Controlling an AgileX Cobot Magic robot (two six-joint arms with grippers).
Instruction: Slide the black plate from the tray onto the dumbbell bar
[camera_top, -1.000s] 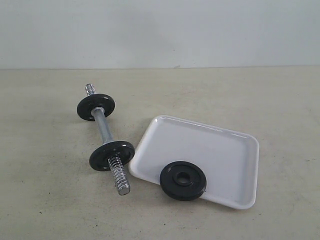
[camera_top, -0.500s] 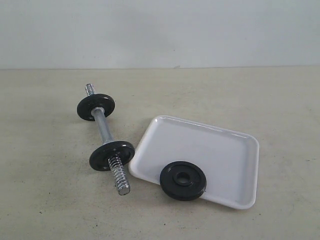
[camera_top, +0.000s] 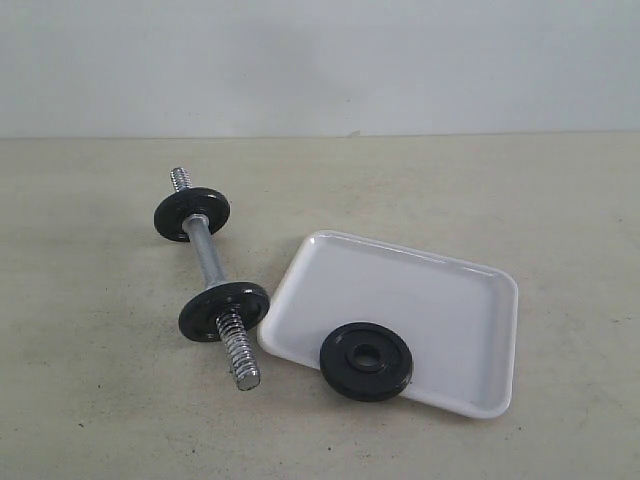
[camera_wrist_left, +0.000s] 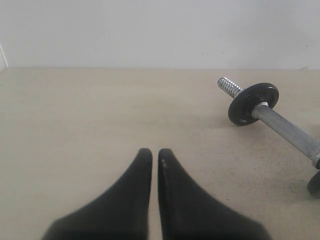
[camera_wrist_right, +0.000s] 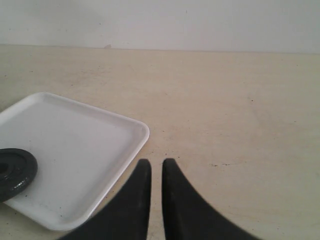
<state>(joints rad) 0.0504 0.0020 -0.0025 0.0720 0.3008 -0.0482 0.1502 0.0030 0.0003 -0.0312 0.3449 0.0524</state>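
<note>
The black plate (camera_top: 366, 361) lies flat on the near edge of the white tray (camera_top: 420, 290), partly over its rim; in the right wrist view the plate (camera_wrist_right: 14, 173) shows at the picture's left edge. Left of the tray lies the chrome dumbbell bar (camera_top: 210, 260) with two black discs on it, one far (camera_top: 191, 214) and one near (camera_top: 224, 310). My left gripper (camera_wrist_left: 155, 152) is shut, empty, over bare table beside the bar (camera_wrist_left: 287, 130). Just off the tray's edge my right gripper (camera_wrist_right: 156, 162) is shut and empty. Neither gripper appears in the exterior view.
A beige table (camera_top: 100, 400) carries everything, with a pale wall (camera_top: 320, 60) behind. The bar's near threaded end (camera_top: 240, 355) points toward the table front, close to the tray's left corner.
</note>
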